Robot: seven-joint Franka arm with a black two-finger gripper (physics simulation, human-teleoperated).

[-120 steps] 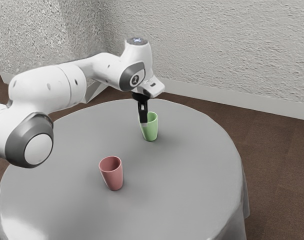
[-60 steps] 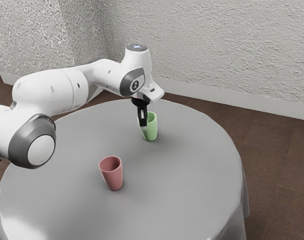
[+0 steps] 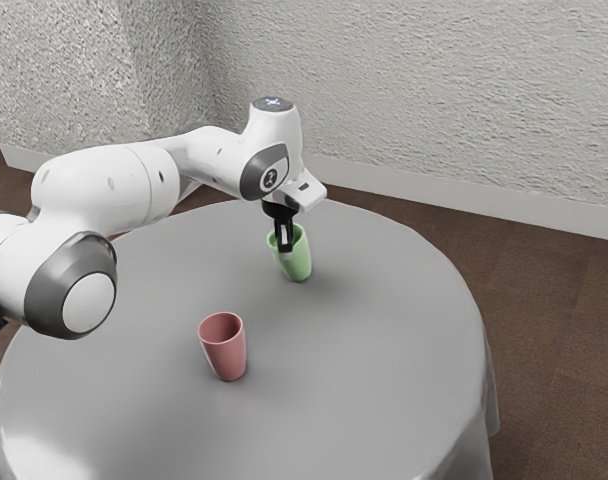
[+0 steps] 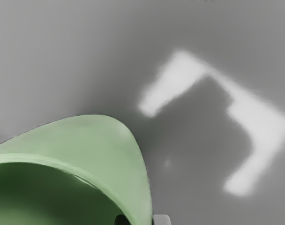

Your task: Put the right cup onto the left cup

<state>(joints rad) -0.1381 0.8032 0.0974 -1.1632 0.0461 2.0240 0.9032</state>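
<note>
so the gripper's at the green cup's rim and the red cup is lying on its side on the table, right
Not quite: the red cup isn't on its side. The exterior view shows it standing upright on the table, mouth up. The gripper is indeed at the green cup's rim.

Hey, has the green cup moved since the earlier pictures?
Yes: judged against the table, the green cup has tilted toward the exterior view's left.

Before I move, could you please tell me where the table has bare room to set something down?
Bare room on the table runs from the red cup and the green cup to the rim at the exterior view's right, and from the red cup to the near rim. It is crowded at the green cup, whose wall the pincer grips.
</note>
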